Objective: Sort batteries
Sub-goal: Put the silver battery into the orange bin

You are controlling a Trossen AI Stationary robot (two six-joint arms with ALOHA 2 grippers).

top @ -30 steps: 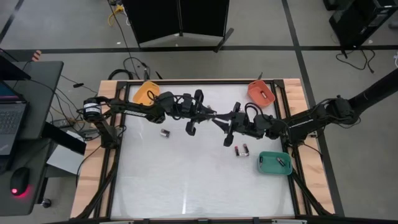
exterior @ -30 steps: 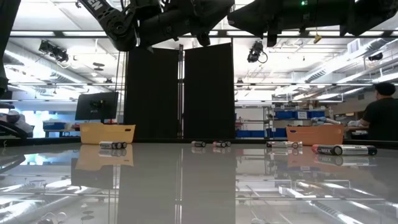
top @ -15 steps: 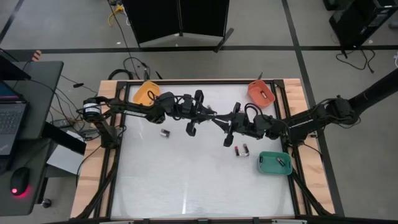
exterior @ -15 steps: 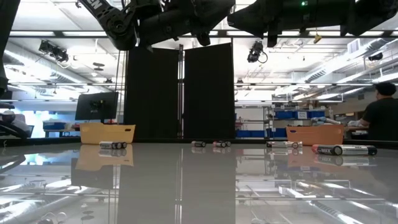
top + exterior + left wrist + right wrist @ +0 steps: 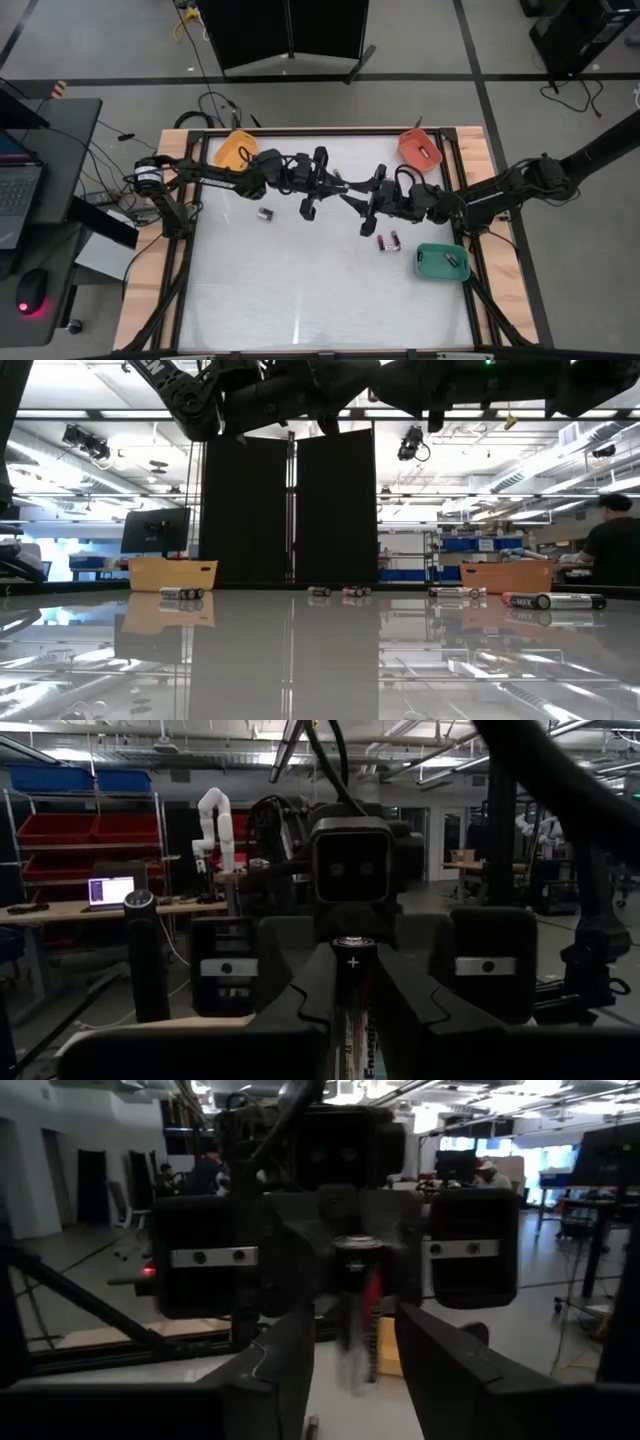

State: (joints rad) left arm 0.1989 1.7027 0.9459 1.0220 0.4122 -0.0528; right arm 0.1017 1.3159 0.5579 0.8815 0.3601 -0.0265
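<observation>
High over the table's middle my two grippers face each other. My left gripper (image 5: 338, 186) (image 5: 352, 982) is shut on a battery (image 5: 352, 955), a dark cell with a silvery plus end. My right gripper (image 5: 362, 196) (image 5: 355, 1355) is open, with a finger on either side of that battery (image 5: 355, 1280); no touch shows. Loose batteries lie on their sides on the table at the left (image 5: 265, 213) and right of centre (image 5: 388, 241). My left gripper pinches the battery's body (image 5: 352, 1005) between its two fingers, which come level from the table's left. The battery stands upright across the fingers. Its plus end (image 5: 352, 948) sticks up above the fingertips. It is lifted clear of the table.
A yellow-orange tray (image 5: 235, 150) sits at the far left and a red-orange tray (image 5: 420, 150) at the far right. The green tray (image 5: 430, 265) at the near right holds a battery (image 5: 452, 260). A person (image 5: 612, 550) stands in the room beyond.
Both arms have kept their place above the table's middle. In the high view my right gripper's fingers have drawn apart around the battery that my left gripper holds.
</observation>
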